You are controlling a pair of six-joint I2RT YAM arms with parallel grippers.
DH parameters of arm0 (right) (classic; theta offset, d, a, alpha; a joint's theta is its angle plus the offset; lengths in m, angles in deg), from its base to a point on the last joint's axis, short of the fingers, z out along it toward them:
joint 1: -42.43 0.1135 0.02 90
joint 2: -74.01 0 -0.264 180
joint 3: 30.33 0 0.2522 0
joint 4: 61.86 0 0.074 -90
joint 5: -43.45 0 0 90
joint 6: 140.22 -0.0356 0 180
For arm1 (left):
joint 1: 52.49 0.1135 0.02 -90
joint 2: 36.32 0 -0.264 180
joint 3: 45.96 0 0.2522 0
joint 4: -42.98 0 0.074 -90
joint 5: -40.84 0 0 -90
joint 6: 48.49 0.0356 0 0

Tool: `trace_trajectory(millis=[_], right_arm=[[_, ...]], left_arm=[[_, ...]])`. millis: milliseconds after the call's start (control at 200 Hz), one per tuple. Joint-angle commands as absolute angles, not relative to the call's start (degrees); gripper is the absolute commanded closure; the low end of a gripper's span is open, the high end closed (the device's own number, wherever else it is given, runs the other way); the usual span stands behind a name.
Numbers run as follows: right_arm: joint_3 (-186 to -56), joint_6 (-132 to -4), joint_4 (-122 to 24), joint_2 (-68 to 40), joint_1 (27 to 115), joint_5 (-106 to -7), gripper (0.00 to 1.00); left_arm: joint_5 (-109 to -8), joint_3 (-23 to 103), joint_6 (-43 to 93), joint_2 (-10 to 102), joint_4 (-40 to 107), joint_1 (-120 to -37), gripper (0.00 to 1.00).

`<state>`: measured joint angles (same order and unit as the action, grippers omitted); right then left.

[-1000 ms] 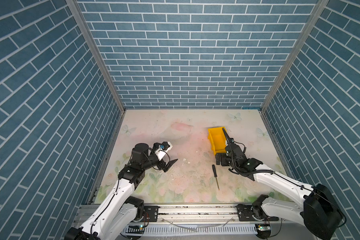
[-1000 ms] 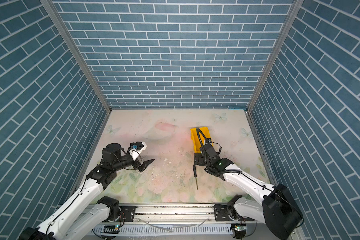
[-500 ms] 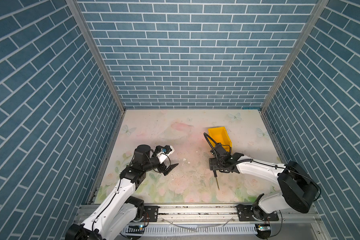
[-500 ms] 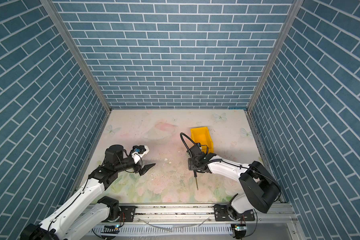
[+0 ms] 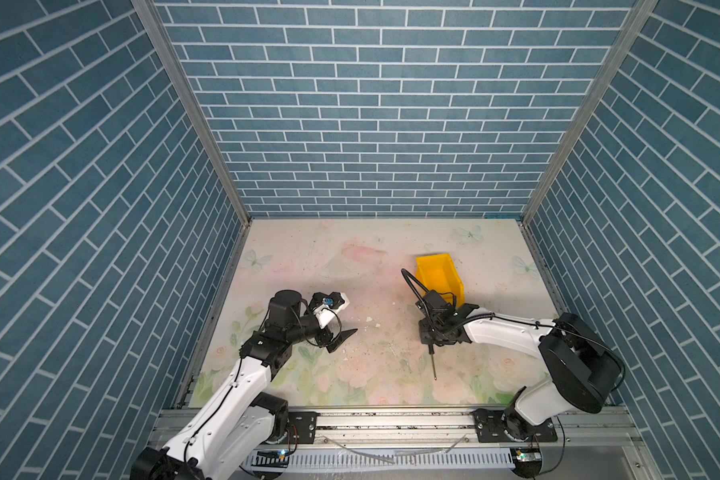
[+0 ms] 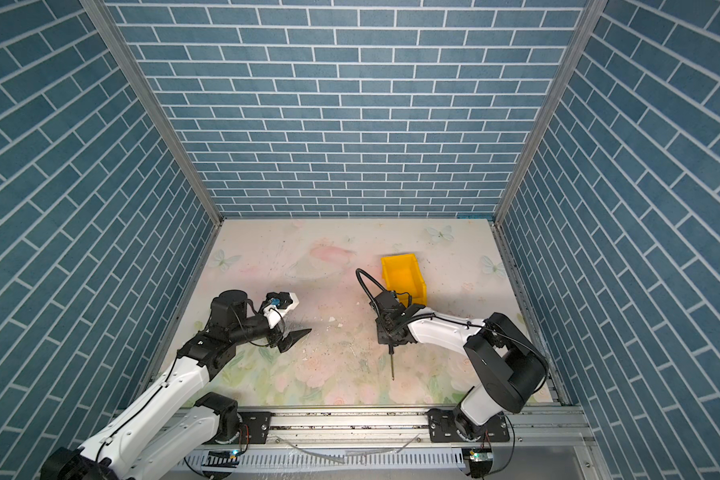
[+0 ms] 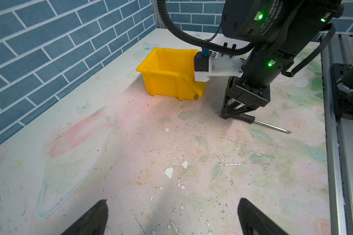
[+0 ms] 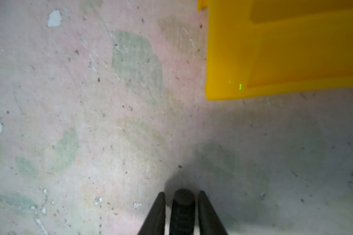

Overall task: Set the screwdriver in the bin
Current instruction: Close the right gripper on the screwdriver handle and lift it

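The bin [image 7: 167, 81] is smooth yellow plastic with a faint sheen. The screwdriver [image 7: 249, 118] has a matt black ribbed handle and a thin, shiny metal shaft. The table [image 7: 130, 152] has a matt floral print, scuffed, speckled and chipped to white in spots. The near rail [image 5: 391, 422] is bare, dull-silver metal.

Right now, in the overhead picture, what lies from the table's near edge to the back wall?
screwdriver → right gripper, closed around its handle → bin; left gripper omitted: level with the right.
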<state>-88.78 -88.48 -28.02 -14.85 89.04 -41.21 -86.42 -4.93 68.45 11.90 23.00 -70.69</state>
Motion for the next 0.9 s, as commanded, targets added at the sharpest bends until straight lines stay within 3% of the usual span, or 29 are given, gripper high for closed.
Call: trace_trajectory(millis=[0, 175, 340, 896], right_arm=[[-90.4, -89.2, -26.4, -16.0, 89.3, -42.4, 0.8], [-90.8, -88.6, -26.3, -16.2, 89.3, -42.3, 0.94], [-90.8, -88.2, -26.4, -15.6, 89.3, -41.8, 1.0], [-93.1, -80.4, -29.5, -4.3, 87.6, -38.6, 1.0]], left_arm=[[-87.4, -5.6, 69.4, 11.3, 22.0, -70.9, 0.0], [-87.3, -5.7, 69.8, 11.2, 22.0, -71.0, 0.0], [-86.9, -5.8, 69.1, 11.4, 22.8, -71.0, 0.0], [-81.8, -2.4, 62.8, 14.9, 27.2, -81.8, 0.0]])
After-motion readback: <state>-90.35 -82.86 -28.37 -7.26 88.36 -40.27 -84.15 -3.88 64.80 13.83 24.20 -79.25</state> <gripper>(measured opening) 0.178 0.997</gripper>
